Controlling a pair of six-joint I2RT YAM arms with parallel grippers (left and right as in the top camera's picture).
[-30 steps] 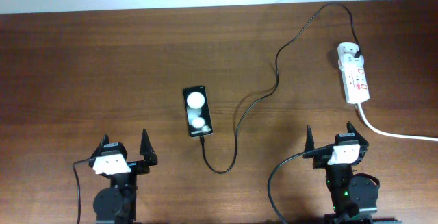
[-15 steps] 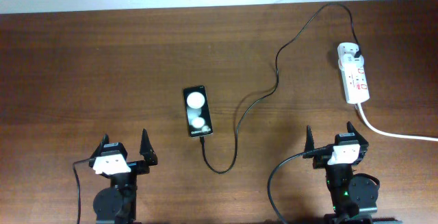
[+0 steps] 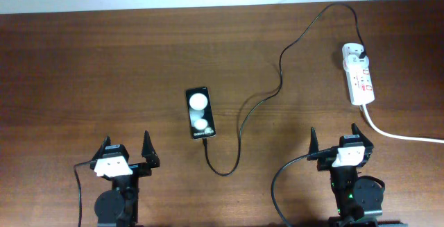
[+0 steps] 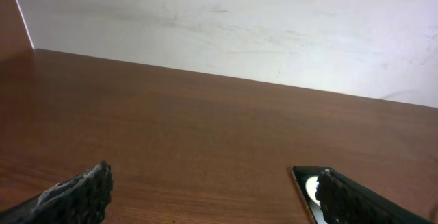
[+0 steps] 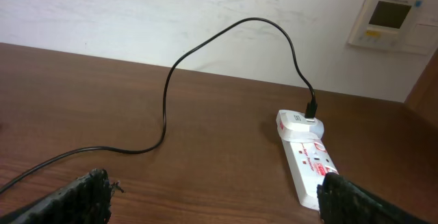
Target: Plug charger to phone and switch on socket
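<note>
The black phone lies mid-table, its screen showing two round reflections; its corner shows in the left wrist view. The thin black charger cable runs from a loop by the phone's near end to the white socket strip at the right, where its plug sits in a white adapter. The connector tip lies at the phone's near end; I cannot tell if it is inserted. The socket also shows in the right wrist view. My left gripper and right gripper are open, empty, near the front edge.
The socket's thick white cord trails off to the right edge. A white wall stands behind the table's far edge, with a wall controller on it. A black arm cable loops beside the right arm base.
</note>
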